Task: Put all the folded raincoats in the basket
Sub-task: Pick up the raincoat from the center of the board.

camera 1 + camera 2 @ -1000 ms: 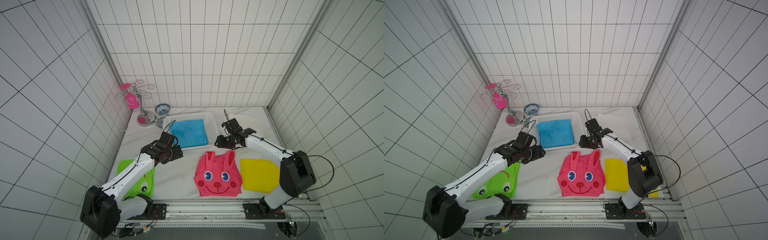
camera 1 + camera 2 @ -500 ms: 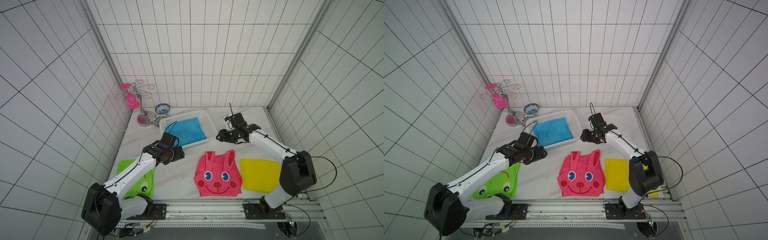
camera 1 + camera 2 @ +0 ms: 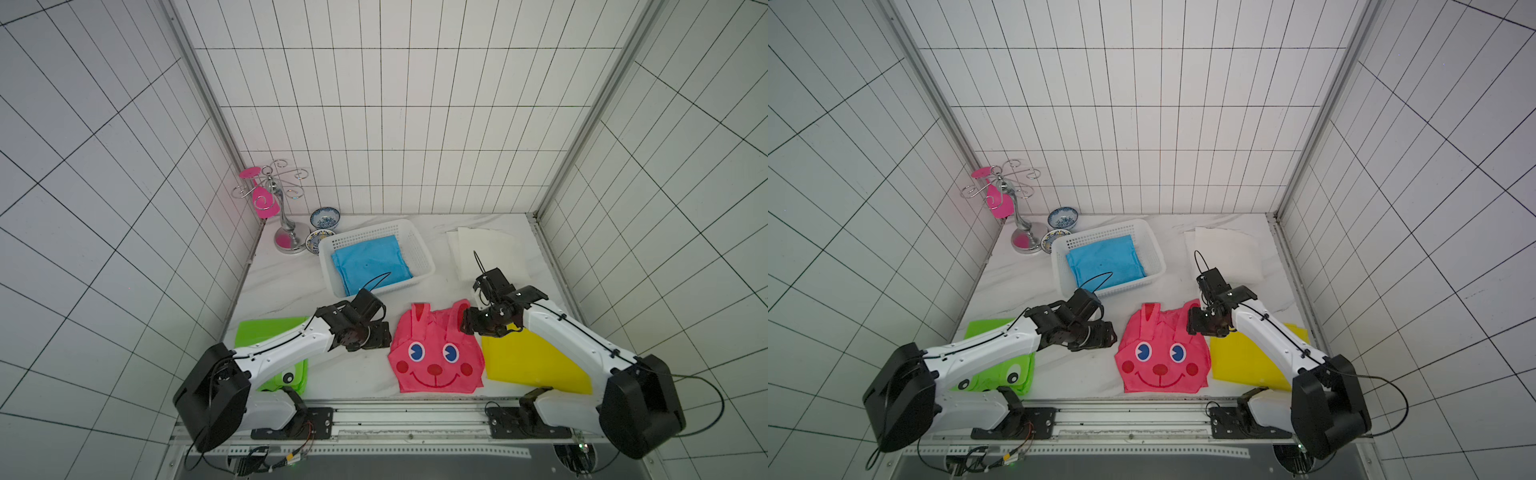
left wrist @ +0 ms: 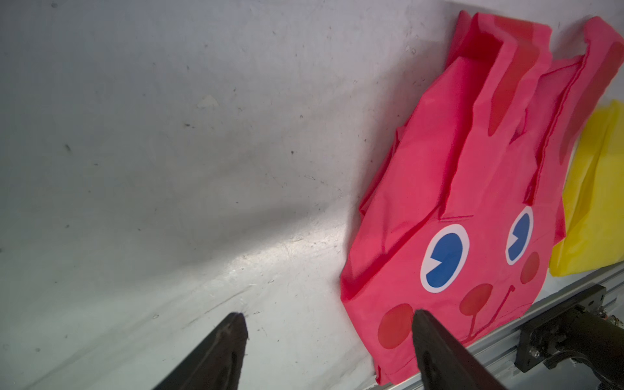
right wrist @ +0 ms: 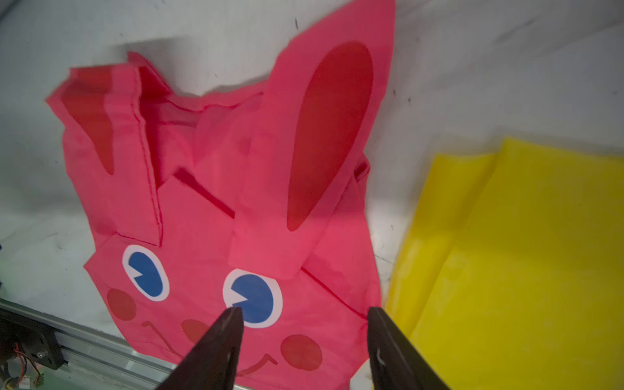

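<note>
You've got the basket (image 3: 419, 254) at the back of the table (image 3: 286, 286), a touch left of centre, and the folded raincoat (image 3: 372, 264) lies flat inside it. Off its back left corner sits a bowl (image 3: 325, 217), with a second bowl (image 3: 319, 241) in front of it, close by the basket. The hanger stand (image 3: 286, 226) is just left of them, in the corner. Right of the basket, well apart, lies a folded cloth (image 3: 486, 253).

Along the front edge there are three in a row. The frog raincoat (image 3: 266, 330) is on the left, partly under your left arm. The rabbit raincoat (image 3: 434, 357) is in the middle. The plain raincoat (image 3: 536, 365) is on the right, touching the rabbit one. Your left gripper (image 3: 384, 332) is just left of the rabbit raincoat, and your right gripper (image 3: 467, 326) is over its right ear.
</note>
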You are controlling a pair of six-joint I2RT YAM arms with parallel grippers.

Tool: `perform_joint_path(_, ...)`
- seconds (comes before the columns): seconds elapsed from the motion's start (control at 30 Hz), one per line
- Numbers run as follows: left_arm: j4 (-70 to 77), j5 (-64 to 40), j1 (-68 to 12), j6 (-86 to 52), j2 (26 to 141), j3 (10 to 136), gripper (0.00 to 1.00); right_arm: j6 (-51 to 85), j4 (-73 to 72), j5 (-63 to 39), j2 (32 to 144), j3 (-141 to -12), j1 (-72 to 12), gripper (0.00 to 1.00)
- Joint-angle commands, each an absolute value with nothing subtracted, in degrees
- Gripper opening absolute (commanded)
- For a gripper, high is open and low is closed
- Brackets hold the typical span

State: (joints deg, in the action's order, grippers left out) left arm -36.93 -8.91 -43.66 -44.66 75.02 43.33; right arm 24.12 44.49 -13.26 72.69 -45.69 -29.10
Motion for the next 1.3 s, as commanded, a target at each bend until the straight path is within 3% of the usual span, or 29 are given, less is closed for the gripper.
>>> perform_joint_path(0.0,-35.3,-9.2,-44.9,-45.6,75.9,43.6,0.8,28.0,42.8,-17.9,72.1,-40.4,-29.7,0.59)
perform_joint_path(0.43,-37.4,-7.0,-48.3,-42.5,74.1,43.2,0.79,47.8,57.0,-11.7,56.2,-33.1,-36.3,0.6)
perform_joint_path(0.8,-37.9,-3.0,-56.1,-35.9,73.9,46.8,0.79,51.5,42.8,-16.4,61.4,-24.9,-38.3,0.56)
perform_joint_path(0.97,-34.3,2.0,-61.3,-31.8,73.3,47.8,0.8,53.0,36.7,-19.3,64.9,-22.7,-38.8,0.44)
perform_joint_path(1.1,-28.0,7.2,-67.3,-21.9,71.4,46.0,0.81,51.9,36.9,-19.2,65.6,-23.9,-38.8,0.16)
perform_joint_path(1.27,-20.1,1.2,-68.7,-7.5,64.7,41.0,0.83,52.7,38.4,-23.3,62.5,-26.6,-38.8,0.01)
